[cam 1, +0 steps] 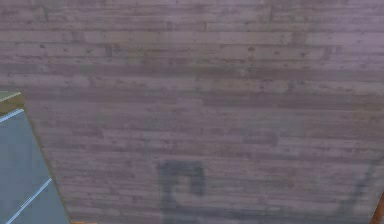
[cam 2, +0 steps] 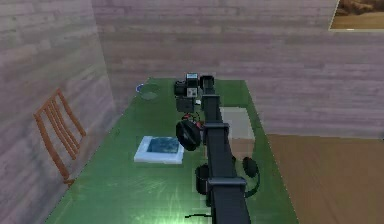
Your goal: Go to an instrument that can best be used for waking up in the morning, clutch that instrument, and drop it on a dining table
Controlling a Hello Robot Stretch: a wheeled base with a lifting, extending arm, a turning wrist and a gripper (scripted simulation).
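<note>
Claw (cam 2: 184, 102) at the green counter's (cam 2: 110, 175) far end, beyond a blue book (cam 2: 160, 148); cannot tell whether it grips anything.

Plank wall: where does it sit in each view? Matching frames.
Forward view: plank wall across the top and right, beside a grey-blue panel at lower left.
Arm side view: plank wall at left, behind the wooden chair beside the green table.
Shared landmark: the purplish horizontal planks, probably one wall.
</note>
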